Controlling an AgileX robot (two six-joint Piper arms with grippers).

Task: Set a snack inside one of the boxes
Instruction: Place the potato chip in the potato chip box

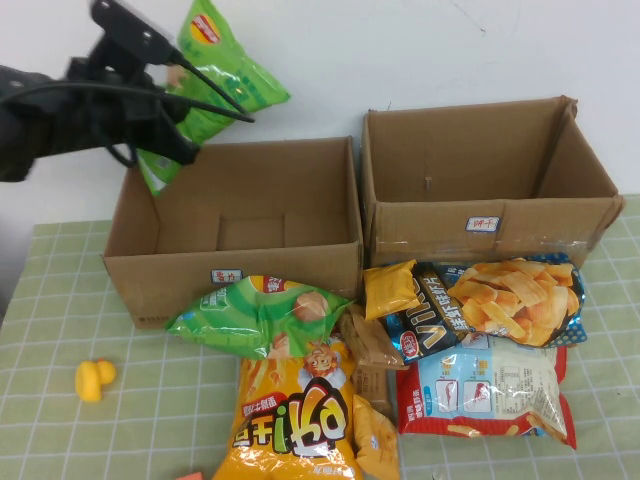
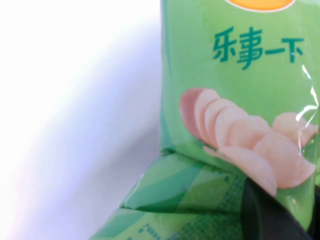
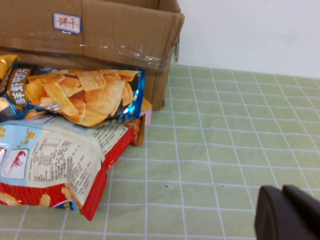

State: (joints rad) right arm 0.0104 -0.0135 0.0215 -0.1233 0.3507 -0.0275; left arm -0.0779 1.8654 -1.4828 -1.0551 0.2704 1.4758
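Observation:
My left gripper (image 1: 168, 118) is raised above the back left corner of the left cardboard box (image 1: 235, 265) and is shut on a green chip bag (image 1: 218, 68), which tilts up to the right. In the left wrist view the bag (image 2: 235, 100) fills the right side of the picture and a dark finger (image 2: 262, 217) presses on its lower part. The right cardboard box (image 1: 480, 225) stands open beside the left one. My right gripper (image 3: 282, 212) shows only in its wrist view, shut and empty, well above the tablecloth to the right of the snack pile.
Loose snacks lie in front of the boxes: a second green bag (image 1: 255, 318), an orange bag (image 1: 295, 415), a blue ridged-chip bag (image 1: 510, 300), a red and white bag (image 1: 490, 390). A yellow toy (image 1: 93, 379) lies at the front left.

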